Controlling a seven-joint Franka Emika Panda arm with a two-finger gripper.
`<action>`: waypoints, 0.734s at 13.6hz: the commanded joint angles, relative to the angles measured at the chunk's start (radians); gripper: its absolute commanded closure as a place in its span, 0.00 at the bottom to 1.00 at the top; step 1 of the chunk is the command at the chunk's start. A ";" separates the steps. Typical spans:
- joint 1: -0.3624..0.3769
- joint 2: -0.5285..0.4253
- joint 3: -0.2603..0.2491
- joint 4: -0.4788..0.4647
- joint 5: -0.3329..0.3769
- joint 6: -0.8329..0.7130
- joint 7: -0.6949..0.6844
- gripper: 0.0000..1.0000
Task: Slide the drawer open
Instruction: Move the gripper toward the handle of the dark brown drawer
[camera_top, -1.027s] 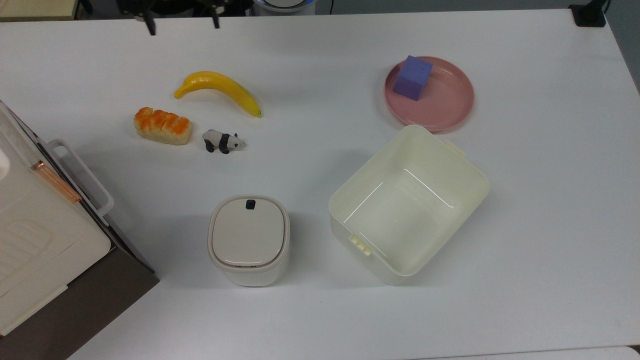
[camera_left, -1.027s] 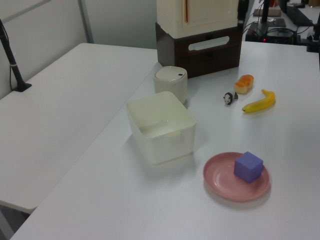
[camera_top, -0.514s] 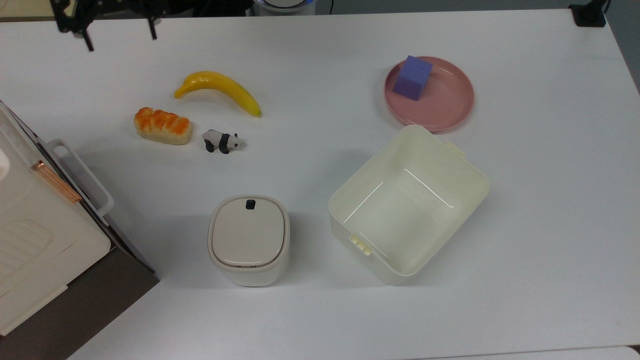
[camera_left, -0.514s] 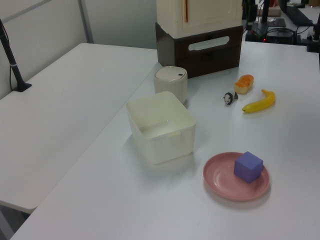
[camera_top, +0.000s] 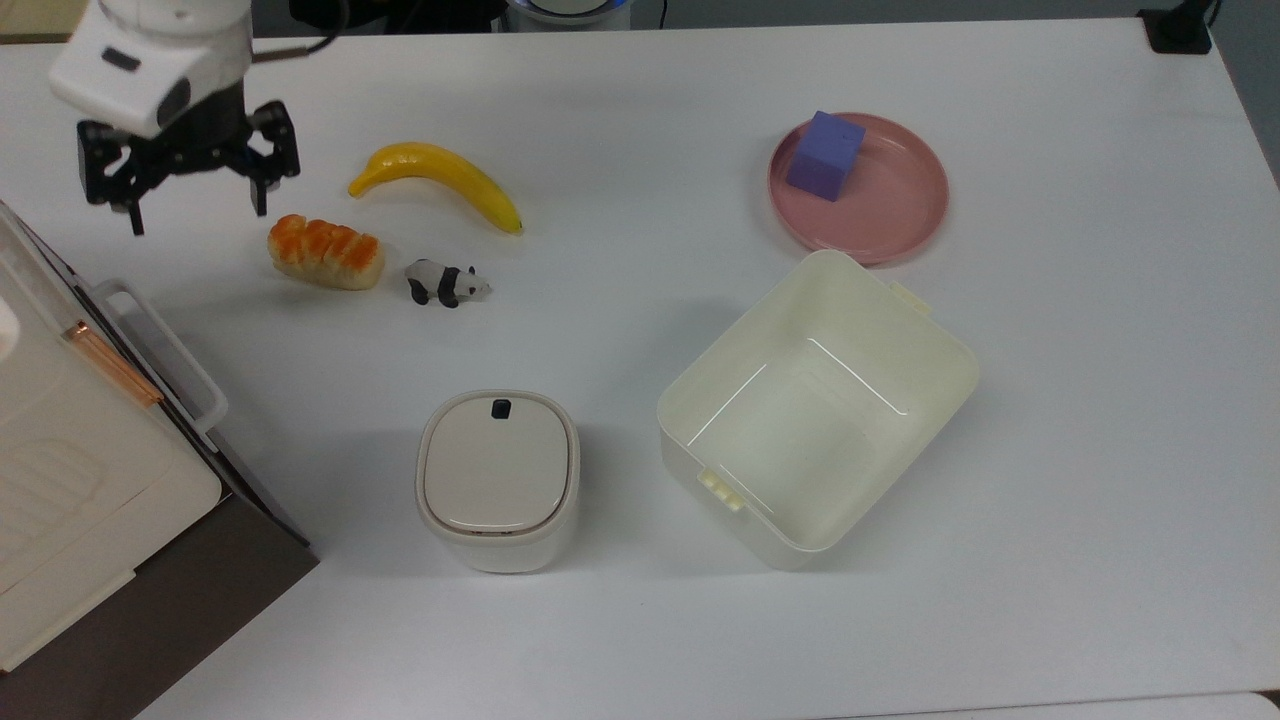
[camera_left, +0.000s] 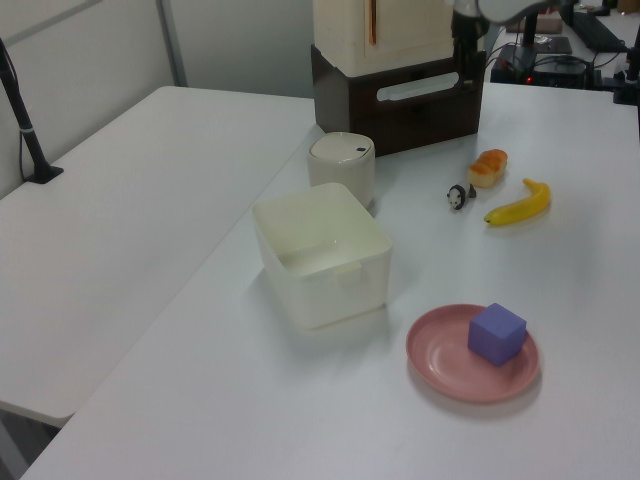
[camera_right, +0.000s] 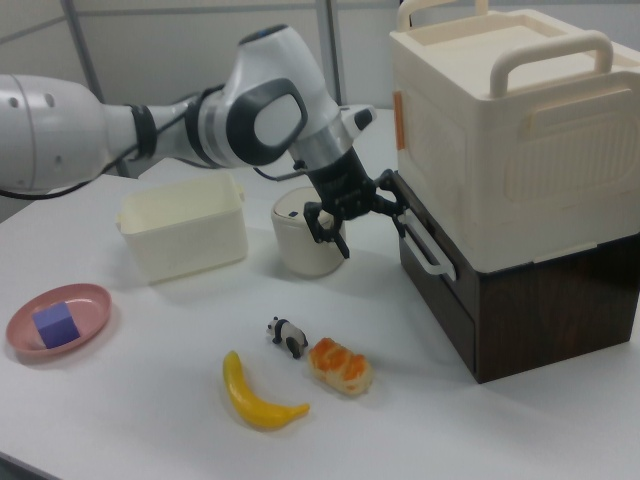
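Top view: the hand (camera_top: 192, 212) hangs over the counter (camera_top: 640, 620) near its far left corner, its two dark fingers (camera_top: 262, 190) spread wide with nothing between them. It is just beside the orange-topped bread roll (camera_top: 325, 252), toward the top view's left, and apart from the drawer (camera_top: 250, 490), which sits at the counter's left edge under a cream lidded case (camera_top: 70, 440). The drawer's white loop handle (camera_top: 165, 350) faces the counter's middle, and the dark front looks flush with its cabinet. A banana (camera_top: 437, 180) and a small panda figure (camera_top: 446, 283) lie near the roll. A white lidded bin (camera_top: 498, 480) stands toward the near edge, a cream open box (camera_top: 815, 405) beside it, and a pink plate (camera_top: 900, 215) carrying a purple cube (camera_top: 825, 155) lies toward the far right.

Left view: the drawer (camera_left: 420, 110) stands at the counter's far end, handle (camera_left: 418, 87) toward the bin (camera_left: 341, 168). A dark part of the arm shows in front of the drawer's right end; the fingers cannot be told here.

Right view: the hand (camera_right: 368, 222) is level with the drawer front (camera_right: 440, 290), fingers apart, close in front of the handle (camera_right: 423, 242); whether it touches the handle cannot be told. The bin (camera_right: 305, 240) stands behind it.
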 joint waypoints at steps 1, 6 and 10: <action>-0.003 0.051 -0.001 0.006 -0.036 0.065 -0.007 0.00; -0.022 0.123 -0.001 0.038 -0.066 0.086 -0.006 0.00; -0.037 0.140 -0.001 0.067 -0.060 0.117 -0.001 0.00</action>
